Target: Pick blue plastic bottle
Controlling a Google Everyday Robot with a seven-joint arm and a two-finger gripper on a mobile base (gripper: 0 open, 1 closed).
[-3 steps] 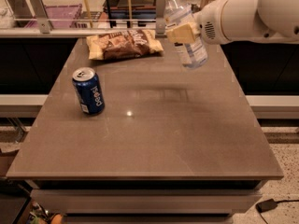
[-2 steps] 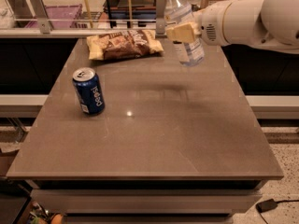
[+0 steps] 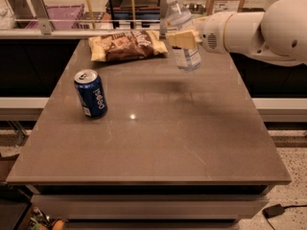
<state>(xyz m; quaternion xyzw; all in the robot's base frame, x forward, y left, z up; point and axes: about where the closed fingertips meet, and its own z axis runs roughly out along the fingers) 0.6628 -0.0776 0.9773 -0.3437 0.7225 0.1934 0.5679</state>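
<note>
The blue plastic bottle [image 3: 183, 37] is clear and pale bluish with a white cap. It hangs upright, slightly tilted, in the air above the far right part of the table. My gripper [image 3: 183, 38] reaches in from the right on a white arm and is shut on the bottle's middle. Its tan fingers [image 3: 178, 38] wrap the bottle at label height. The bottle's base is clear of the tabletop and casts a shadow below.
A dark blue Pepsi can [image 3: 90, 93] stands upright at the left of the grey table [image 3: 158, 147]. A chip bag [image 3: 127, 45] lies at the far edge. Shelves and a rail run behind the table.
The gripper and bottle have shifted slightly down and to the left; the bottle stays held in the air. The can and chip bag have not moved.
</note>
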